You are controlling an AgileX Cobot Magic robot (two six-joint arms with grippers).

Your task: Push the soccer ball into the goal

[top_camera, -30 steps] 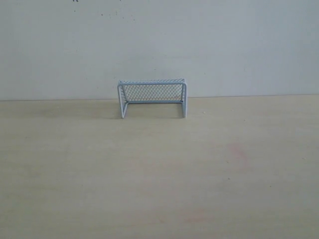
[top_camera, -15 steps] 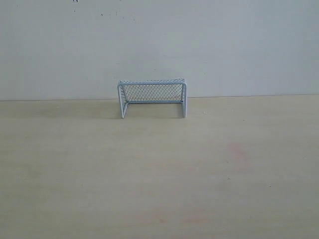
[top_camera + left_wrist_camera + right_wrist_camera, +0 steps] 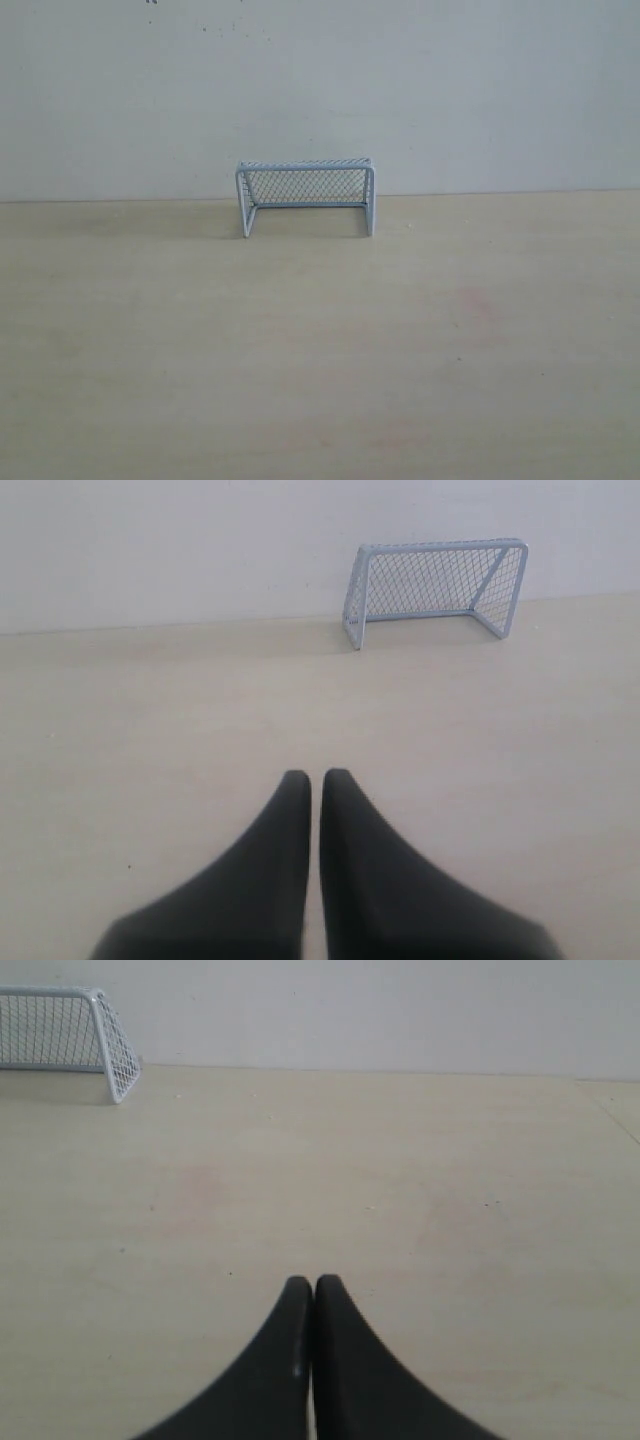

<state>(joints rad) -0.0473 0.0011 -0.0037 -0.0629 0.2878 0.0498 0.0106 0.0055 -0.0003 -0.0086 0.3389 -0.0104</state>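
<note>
Exterior view is showing the goal (image 3: 305,188) standing upright at the far edge of the surface (image 3: 320,360), just left of the middle and close in front of the pale wall (image 3: 320,90). Whether it is touching that wall cannot be told. Its light tube frame is resting squarely on the surface, its light mesh is covering the back and sides, and its open mouth is facing the near side. The soccer ball is showing in none of the three views, so its place cannot be told. The light wood-grain surface is spreading from the goal toward the near side. A faint reddish smudge (image 3: 478,305) is lying on it, nearer than the goal and to its right, well apart from it.

Left wrist view is looking along the surface toward the goal, which is standing far from the left gripper (image 3: 316,776) and off to its right. That gripper's two black fingers are sitting almost together, leaving only a thin slit between them, and they are gripping nothing.

Right wrist view is showing the right gripper (image 3: 313,1280) with its black fingers meeting at the tips, likewise clamping nothing. The goal is standing far from it and to its left, with only one end post and part of the netting inside that picture. Bare surface is lying between each gripper and the goal.
</note>
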